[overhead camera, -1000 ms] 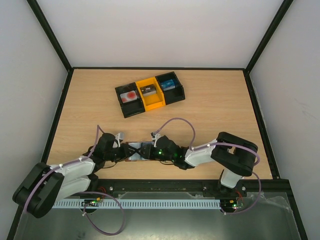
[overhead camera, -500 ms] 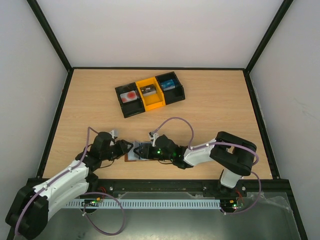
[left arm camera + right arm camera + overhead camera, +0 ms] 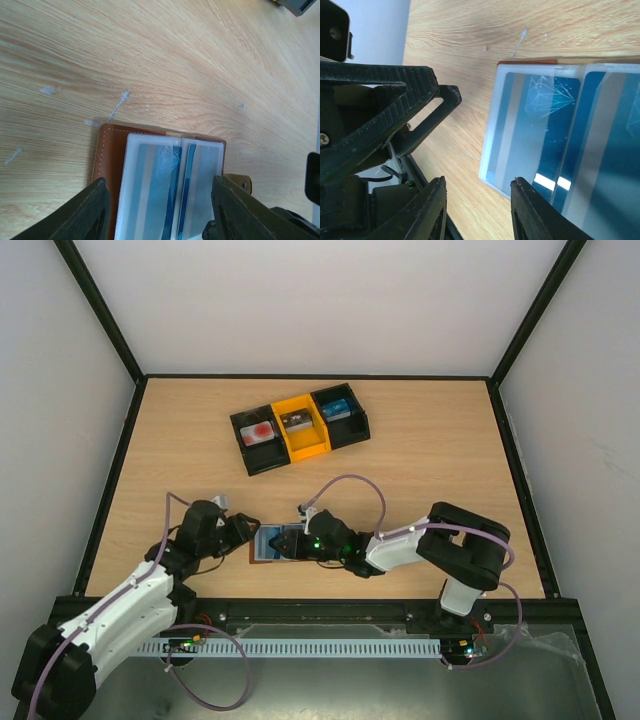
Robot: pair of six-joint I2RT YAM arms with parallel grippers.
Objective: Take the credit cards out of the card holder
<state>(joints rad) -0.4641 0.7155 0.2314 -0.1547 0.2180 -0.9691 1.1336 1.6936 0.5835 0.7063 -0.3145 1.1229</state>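
Note:
The card holder (image 3: 262,544), brown leather, lies open and flat on the table near the front edge. Its clear plastic sleeves (image 3: 150,170) face up, with blue-striped credit cards (image 3: 165,185) showing inside them. In the right wrist view the same credit cards (image 3: 540,125) fill the sleeves (image 3: 496,125). My left gripper (image 3: 238,532) is at the holder's left end, open, its fingers (image 3: 95,212) straddling the holder's width. My right gripper (image 3: 284,540) hovers open over the holder's right half, the sleeve's corner between its fingers (image 3: 432,210). Neither holds anything.
A three-part tray (image 3: 308,450), black, yellow and black, stands farther back at mid-table. A card lies in each part: a whitish one with a red mark (image 3: 262,430), a dark one (image 3: 295,421) and a blue one (image 3: 336,409). The rail runs along the table's front edge.
My left gripper has opened and drawn back to the left. The holder, partly hidden under both grippers before, now lies spread open with its sleeves showing. The right gripper has barely moved.

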